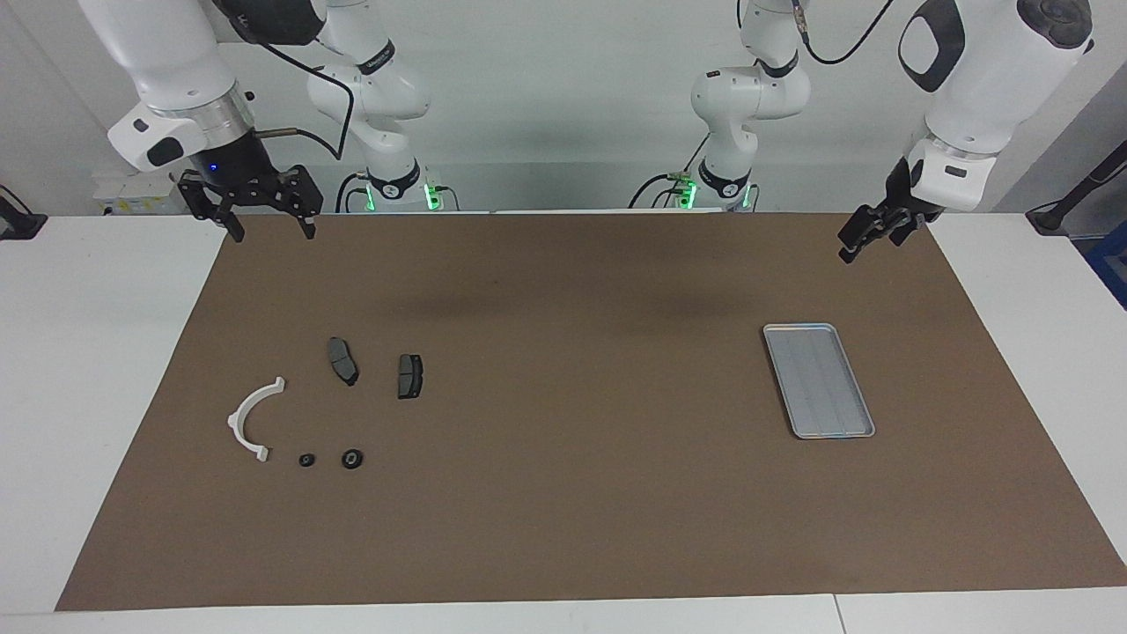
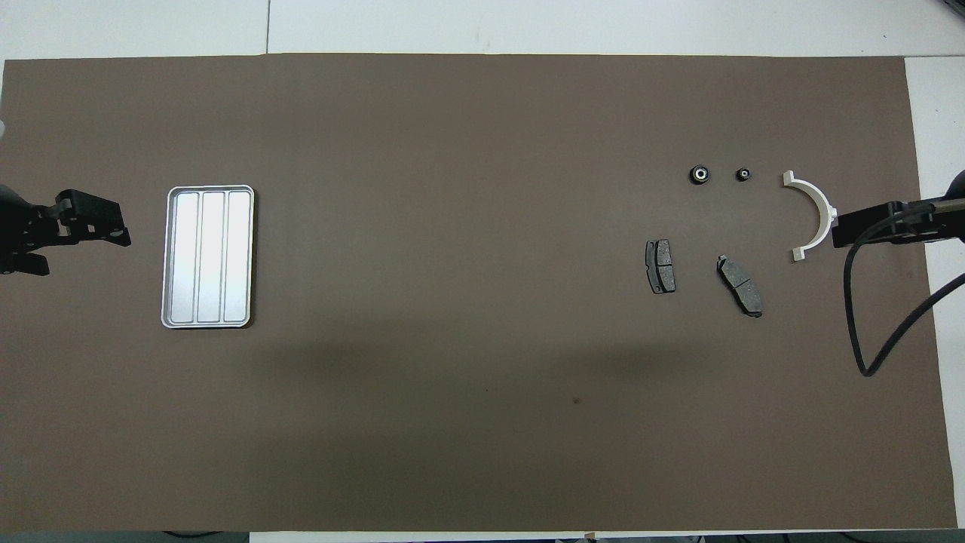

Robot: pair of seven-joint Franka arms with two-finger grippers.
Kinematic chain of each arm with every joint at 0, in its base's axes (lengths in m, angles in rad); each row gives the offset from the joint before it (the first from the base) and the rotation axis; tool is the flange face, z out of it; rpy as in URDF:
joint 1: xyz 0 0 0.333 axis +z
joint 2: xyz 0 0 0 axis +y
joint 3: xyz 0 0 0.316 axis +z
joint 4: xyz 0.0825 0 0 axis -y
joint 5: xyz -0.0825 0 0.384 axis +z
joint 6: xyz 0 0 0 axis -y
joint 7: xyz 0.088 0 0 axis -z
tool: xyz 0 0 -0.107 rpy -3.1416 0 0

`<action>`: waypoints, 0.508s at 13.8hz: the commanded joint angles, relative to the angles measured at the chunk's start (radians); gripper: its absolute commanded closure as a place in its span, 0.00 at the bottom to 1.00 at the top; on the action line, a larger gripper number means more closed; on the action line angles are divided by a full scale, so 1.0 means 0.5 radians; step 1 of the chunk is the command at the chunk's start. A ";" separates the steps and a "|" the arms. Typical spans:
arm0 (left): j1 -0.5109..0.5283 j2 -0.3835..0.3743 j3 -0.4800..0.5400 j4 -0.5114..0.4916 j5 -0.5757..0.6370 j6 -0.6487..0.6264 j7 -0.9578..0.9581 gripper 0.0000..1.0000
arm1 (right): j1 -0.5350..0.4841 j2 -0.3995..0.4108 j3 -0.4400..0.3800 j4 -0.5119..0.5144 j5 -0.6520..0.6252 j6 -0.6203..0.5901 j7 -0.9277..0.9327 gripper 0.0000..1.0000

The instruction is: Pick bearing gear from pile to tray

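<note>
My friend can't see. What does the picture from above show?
A brown mat holds an empty silver tray at the left arm's end and a pile at the right arm's end: white half-ring, two brake pads, two black round pieces. Both hands wait at the edges.

Tray: flat rectangular silver-grey metal tray point(image 2: 208, 257) with rounded corners, low rim, ribbed floor; nothing in it; toward the left arm's end.
Pile: loose scatter toward the right arm's end.
Bearing gears: two tiny black round pieces, the larger point(image 2: 700, 174) at 9 o'clock of the smaller point(image 2: 743, 174), overhead view.
</note>
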 commanded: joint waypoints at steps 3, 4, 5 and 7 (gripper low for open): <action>0.012 -0.044 -0.008 -0.043 0.006 0.006 0.015 0.00 | 0.004 -0.031 0.001 -0.018 -0.019 -0.024 -0.004 0.00; 0.012 -0.044 -0.011 -0.043 0.006 0.006 0.012 0.00 | 0.004 -0.031 -0.002 -0.014 -0.019 -0.024 -0.004 0.00; 0.012 -0.044 -0.008 -0.043 0.006 0.006 0.012 0.00 | 0.004 -0.034 0.001 -0.014 -0.019 -0.021 -0.001 0.00; 0.009 -0.044 -0.011 -0.043 0.006 0.003 0.015 0.00 | 0.001 -0.040 0.001 -0.024 -0.022 0.003 -0.004 0.00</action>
